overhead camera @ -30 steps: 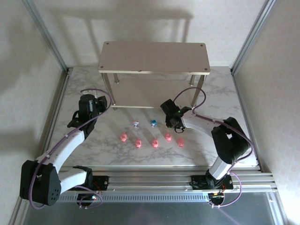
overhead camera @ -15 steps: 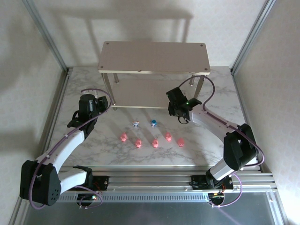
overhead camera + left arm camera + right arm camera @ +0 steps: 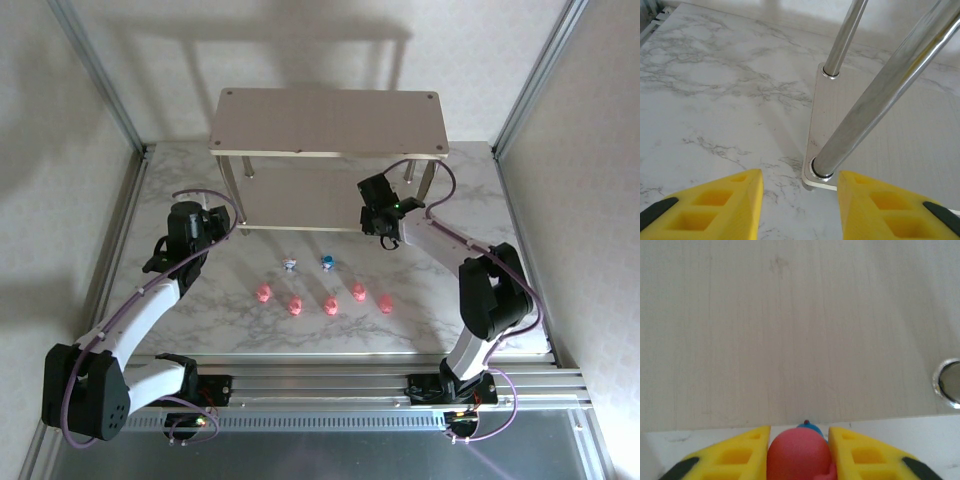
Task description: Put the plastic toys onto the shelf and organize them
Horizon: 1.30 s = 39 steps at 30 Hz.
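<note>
1. The counter (image 3: 440, 320), white marble, lies beneath both grippers.
2. The shelf (image 3: 327, 122) stands ahead of the right gripper and to the right of the left one. Its lower board (image 3: 790, 330) begins just in front of the right gripper's fingertips. One silver leg (image 3: 875, 100) rises just ahead of the left gripper, slightly to its right.
3. The left gripper (image 3: 798, 182) hangs well above the counter, jaws apart, with nothing between its yellow fingers.
4. The right gripper (image 3: 799, 437) is clamped on a red toy (image 3: 799, 457) with a blue tip, which is held in the air by the front edge of the lower board.
5. Five pink toys (image 3: 329, 304) lie in a loose row on the counter. They are behind the right gripper and to its left, toward the arm bases.
6. A whitish toy and a blue one stand side by side to the left of the right gripper, between it and the pink row.
</note>
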Each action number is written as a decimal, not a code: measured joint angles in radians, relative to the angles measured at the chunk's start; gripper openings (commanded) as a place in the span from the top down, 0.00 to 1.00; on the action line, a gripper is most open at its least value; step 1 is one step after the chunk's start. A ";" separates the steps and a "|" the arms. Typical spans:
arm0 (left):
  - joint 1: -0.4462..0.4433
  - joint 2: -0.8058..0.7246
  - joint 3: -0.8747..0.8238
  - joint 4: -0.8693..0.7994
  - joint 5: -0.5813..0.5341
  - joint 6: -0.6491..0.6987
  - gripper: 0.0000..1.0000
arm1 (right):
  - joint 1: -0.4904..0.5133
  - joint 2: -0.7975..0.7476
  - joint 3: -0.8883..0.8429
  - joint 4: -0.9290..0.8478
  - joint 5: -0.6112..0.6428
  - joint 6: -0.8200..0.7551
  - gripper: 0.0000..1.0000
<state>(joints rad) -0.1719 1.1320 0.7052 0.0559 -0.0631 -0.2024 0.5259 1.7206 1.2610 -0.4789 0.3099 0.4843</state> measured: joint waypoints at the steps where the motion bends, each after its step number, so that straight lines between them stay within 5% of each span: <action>1: 0.000 0.000 0.000 -0.001 0.000 0.000 0.56 | -0.002 0.006 0.005 0.005 -0.001 -0.003 0.75; 39: 0.000 0.010 0.028 -0.009 0.000 -0.005 0.56 | -0.057 0.096 0.063 0.125 -0.058 -0.021 0.71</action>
<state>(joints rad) -0.1719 1.1419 0.7334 0.0467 -0.0635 -0.2070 0.4686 1.8168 1.3239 -0.3542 0.2520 0.4629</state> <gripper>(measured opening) 0.437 0.304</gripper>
